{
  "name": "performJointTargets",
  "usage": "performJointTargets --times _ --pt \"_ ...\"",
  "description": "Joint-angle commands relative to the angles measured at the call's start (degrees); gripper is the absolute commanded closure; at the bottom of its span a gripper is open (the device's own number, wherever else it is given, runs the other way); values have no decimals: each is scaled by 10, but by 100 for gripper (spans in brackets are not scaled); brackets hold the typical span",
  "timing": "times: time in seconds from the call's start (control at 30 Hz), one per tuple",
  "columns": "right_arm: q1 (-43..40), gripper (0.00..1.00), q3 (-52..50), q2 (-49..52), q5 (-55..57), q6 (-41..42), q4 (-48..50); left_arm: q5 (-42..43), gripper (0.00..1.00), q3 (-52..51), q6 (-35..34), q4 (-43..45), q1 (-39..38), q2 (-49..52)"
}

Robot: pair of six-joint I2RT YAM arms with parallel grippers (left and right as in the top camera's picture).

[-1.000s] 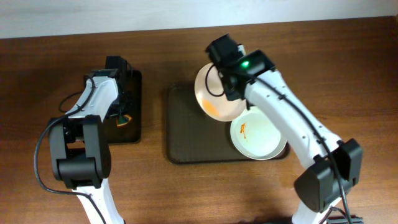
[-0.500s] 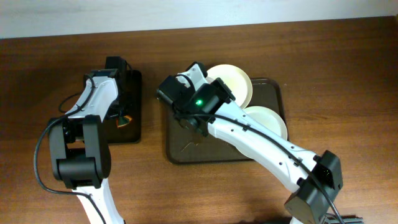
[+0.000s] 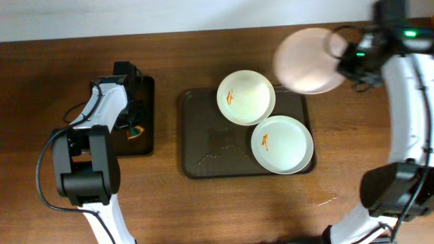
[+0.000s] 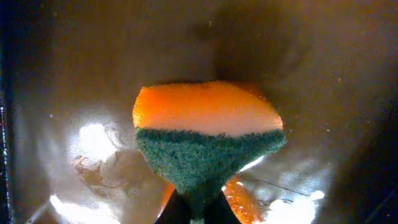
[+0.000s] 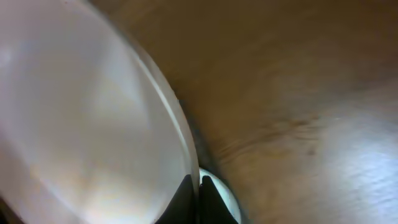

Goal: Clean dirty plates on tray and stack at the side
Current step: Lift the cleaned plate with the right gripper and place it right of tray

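Two white plates lie on the dark brown tray (image 3: 196,129): one at the back (image 3: 245,97) and one at the front right (image 3: 282,144), each with an orange smear. My right gripper (image 3: 342,57) is shut on the rim of the third plate (image 3: 306,59), held tilted in the air past the tray's back right corner. In the right wrist view the fingers (image 5: 194,199) pinch this plate's edge (image 5: 81,124). My left gripper (image 3: 133,123) is low in the small black tray. In the left wrist view it (image 4: 196,213) is shut on the green-and-orange sponge (image 4: 205,137).
The small black tray (image 3: 146,88) lies left of the brown tray, and its floor looks wet with orange residue (image 4: 242,196). Wet streaks (image 3: 210,159) mark the brown tray's left half. A pale wall (image 3: 135,17) bounds the table's back edge.
My right arm swung from over the tray's left side to the far right and back, carrying the plate. The two tray plates now show fully. My left arm has not moved.
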Motion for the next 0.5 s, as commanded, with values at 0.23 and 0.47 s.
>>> performJointTargets --times 0.23,0.47 --pt "-207 92 -37 123 -32 -4 89 10 100 -2 9 2 3 16" --pt "-183 70 -37 160 -55 -4 82 10 100 -2 9 39 3 16"
